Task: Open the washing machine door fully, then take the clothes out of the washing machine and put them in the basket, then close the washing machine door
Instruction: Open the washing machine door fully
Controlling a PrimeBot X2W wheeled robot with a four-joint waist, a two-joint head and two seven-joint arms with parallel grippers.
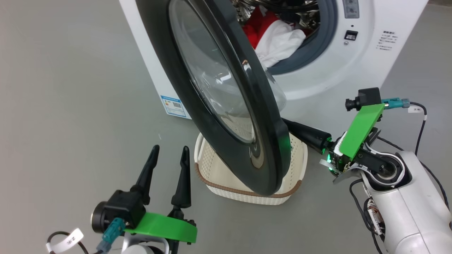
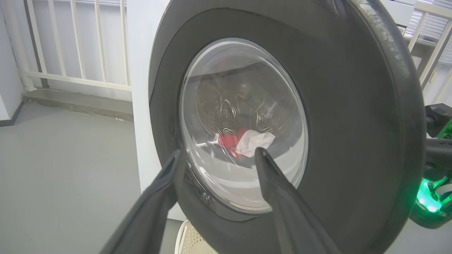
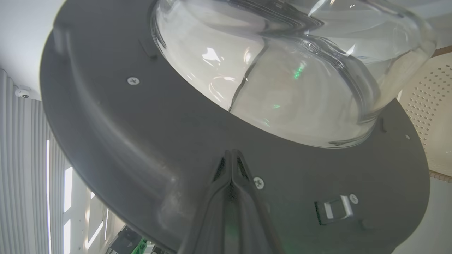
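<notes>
- Head view: the washing machine door stood half-open, its lower edge over the basket. The clothes lay in the washing machine. The left gripper hung released over open floor.
- Left wrist view: the spread fingers faced the door's outer face.
- Right wrist view: the right gripper, clenched on nothing, pointed at the door's inner rim.

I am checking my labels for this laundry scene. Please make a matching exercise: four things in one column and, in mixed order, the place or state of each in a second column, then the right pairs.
Things
1. left gripper
2. right gripper
3. clothes
4. basket

Place or state
A. on the floor, below the washing machine door
B. open
C. inside the washing machine
D. shut, at the door's inner side

Pairs: 1-B, 2-D, 3-C, 4-A
</notes>
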